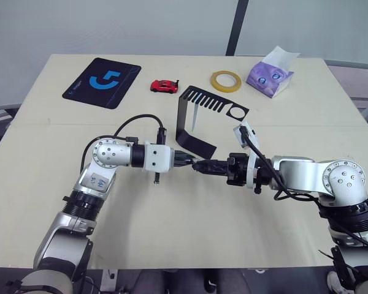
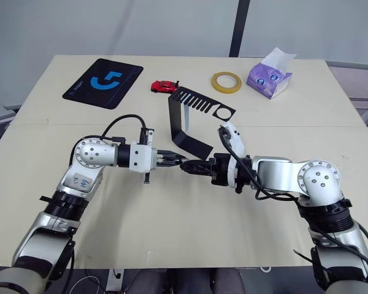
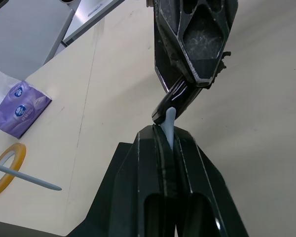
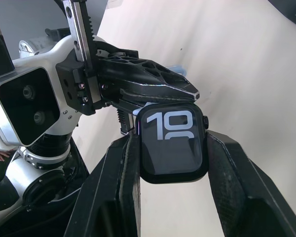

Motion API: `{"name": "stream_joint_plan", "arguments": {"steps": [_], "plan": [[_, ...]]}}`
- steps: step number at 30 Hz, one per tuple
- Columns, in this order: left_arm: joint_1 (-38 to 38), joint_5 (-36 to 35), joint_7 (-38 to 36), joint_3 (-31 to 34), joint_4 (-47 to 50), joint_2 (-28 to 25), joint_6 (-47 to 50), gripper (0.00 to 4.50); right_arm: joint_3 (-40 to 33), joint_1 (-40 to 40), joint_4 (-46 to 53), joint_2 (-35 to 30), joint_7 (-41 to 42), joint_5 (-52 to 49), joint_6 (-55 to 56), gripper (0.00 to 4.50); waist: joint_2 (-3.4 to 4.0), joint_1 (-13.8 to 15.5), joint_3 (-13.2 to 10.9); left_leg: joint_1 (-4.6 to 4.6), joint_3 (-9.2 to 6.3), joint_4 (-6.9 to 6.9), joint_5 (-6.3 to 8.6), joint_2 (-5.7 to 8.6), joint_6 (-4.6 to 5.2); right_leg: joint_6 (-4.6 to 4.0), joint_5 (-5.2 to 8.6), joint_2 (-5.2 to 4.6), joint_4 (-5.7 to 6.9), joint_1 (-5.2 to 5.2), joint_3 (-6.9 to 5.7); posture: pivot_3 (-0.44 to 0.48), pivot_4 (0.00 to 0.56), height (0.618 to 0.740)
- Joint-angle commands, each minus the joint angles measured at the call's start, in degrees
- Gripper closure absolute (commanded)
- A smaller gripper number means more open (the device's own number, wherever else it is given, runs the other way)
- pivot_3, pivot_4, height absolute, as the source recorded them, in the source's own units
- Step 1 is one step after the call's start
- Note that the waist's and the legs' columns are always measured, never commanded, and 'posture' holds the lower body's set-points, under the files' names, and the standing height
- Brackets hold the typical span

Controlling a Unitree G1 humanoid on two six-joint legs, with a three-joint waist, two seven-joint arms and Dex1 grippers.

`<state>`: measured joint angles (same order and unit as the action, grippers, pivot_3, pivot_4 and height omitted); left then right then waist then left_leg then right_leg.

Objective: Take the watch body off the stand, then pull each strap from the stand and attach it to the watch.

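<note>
The black stand point(image 1: 190, 122) rests at the table's middle, and one pale strap point(image 1: 196, 115) hangs from its comb top. Just in front of its foot my two grippers meet tip to tip. My left gripper point(image 3: 165, 136) is shut on the other light blue-grey strap point(image 3: 169, 118), whose short end sticks out between the fingers. This end touches the edge of the watch body point(image 4: 172, 143). My right gripper point(image 1: 203, 166) is shut on that dark square case by its sides, with the screen showing pale digits.
At the table's far side lie a black mouse pad point(image 1: 102, 81) with a blue logo, a red toy car point(image 1: 164, 86), a yellow tape roll point(image 1: 226, 80) and a purple tissue pack point(image 1: 270, 75). The near half of the table point(image 1: 190, 226) is bare.
</note>
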<state>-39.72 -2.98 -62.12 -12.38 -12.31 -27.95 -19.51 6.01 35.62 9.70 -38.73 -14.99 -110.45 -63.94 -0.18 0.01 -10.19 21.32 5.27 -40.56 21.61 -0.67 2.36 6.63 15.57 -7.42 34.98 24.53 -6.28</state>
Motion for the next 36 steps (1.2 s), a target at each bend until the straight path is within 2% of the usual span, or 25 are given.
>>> {"name": "stream_joint_plan", "arguments": {"steps": [1, 20, 23, 26, 27, 31, 32, 33, 34, 36], "plan": [[-1.59, 0.01, -0.31, -1.76, 1.05, 1.52, -0.74, 4.50, -0.30, 2.17, 3.80, 1.07, 0.92, -2.55, 1.23, 2.97, 0.00, 0.01, 0.00, 0.00, 0.00, 0.00, 0.00, 0.00, 0.00, 0.00, 0.00, 0.00, 0.00, 0.00, 0.00, 0.000, 0.150, 0.738], [-1.40, -0.02, -0.09, -1.56, 1.68, 1.67, -0.49, 4.50, -0.14, 2.16, 3.14, 0.33, 0.36, -2.55, 1.22, 2.97, 0.00, 0.01, 0.00, 0.00, 0.00, 0.00, 0.00, 0.00, 0.00, 0.00, 0.00, 0.00, 0.00, 0.00, 0.00, 0.000, 0.150, 0.738], [-1.32, -1.90, -1.20, -0.96, 2.68, 1.20, 2.24, 4.50, -0.38, 1.85, 2.65, -0.25, 0.39, -1.68, 1.06, 2.97, 0.00, 0.02, 0.00, 0.00, 0.00, 0.00, 0.00, 0.00, 0.00, 0.00, 0.00, 0.00, 0.00, 0.00, 0.00, 0.000, 0.150, 0.738], [-0.98, -4.32, -3.07, 0.17, 4.69, 0.05, 4.23, 3.49, -0.88, 1.77, 2.85, -0.95, 1.55, 0.54, 0.51, 2.97, 0.00, -0.01, 0.00, 0.01, 0.00, 0.00, 0.00, 0.00, 0.00, 0.00, 0.00, 0.00, 0.00, 0.00, 0.00, 0.000, 0.150, 0.738], [-0.85, -4.60, -3.32, 0.53, 5.29, -0.33, 4.83, 3.00, -1.04, 1.79, 3.05, -1.17, 2.10, 1.34, 0.34, 2.97, 0.00, -0.02, 0.00, 0.01, 0.00, 0.00, 0.00, 0.00, 0.00, 0.00, 0.00, 0.00, 0.00, 0.00, -0.01, 0.000, 0.150, 0.738], [1.05, -9.90, -7.55, 2.95, 10.60, -5.07, 12.80, 1.06, -1.57, 2.28, 8.73, -4.81, 11.06, 12.41, -2.16, 2.97, 0.01, -0.08, -0.01, 0.03, -0.02, 0.00, 0.00, -0.01, 0.00, 0.00, 0.00, -0.01, -0.03, 0.02, 0.00, 0.000, 0.150, 0.738], [1.49, -12.28, -9.19, 3.46, 12.23, -6.61, 16.04, 0.84, -1.62, 2.16, 10.58, -5.82, 14.06, 15.17, -2.27, 2.97, 0.01, -0.12, -0.01, 0.02, -0.04, 0.01, 0.00, -0.02, 0.00, 0.00, 0.00, 0.00, -0.03, 0.01, 0.00, 0.000, 0.150, 0.738], [1.76, -13.97, -10.23, 3.77, 13.43, -7.65, 18.46, 0.31, -1.66, 1.99, 11.76, -6.51, 16.54, 17.33, -2.20, 2.97, 0.02, -0.21, -0.01, 0.03, -0.04, 0.01, 0.00, -0.04, 0.00, 0.00, 0.00, 0.00, -0.05, 0.02, 0.00, 0.000, 0.150, 0.738], [2.00, -16.79, -11.77, 4.34, 15.18, -9.43, 22.94, 0.09, -1.38, 1.86, 13.88, -7.75, 20.33, 21.15, -1.55, 2.97, 0.02, -0.19, -0.01, 0.03, -0.04, 0.02, 0.00, -0.04, 0.00, 0.00, 0.00, 0.00, -0.09, 0.02, 0.01, 0.000, 0.150, 0.738], [1.83, -22.09, -14.81, 5.30, 17.83, -12.97, 31.89, 0.09, 0.69, 1.39, 19.29, -11.32, 29.32, 32.12, 1.97, 2.97, 0.04, -0.09, -0.04, 0.04, -0.05, 0.02, 0.00, -0.04, 0.00, 0.00, 0.00, 0.02, -0.10, 0.01, 0.00, 0.000, 0.150, 0.738]]}}
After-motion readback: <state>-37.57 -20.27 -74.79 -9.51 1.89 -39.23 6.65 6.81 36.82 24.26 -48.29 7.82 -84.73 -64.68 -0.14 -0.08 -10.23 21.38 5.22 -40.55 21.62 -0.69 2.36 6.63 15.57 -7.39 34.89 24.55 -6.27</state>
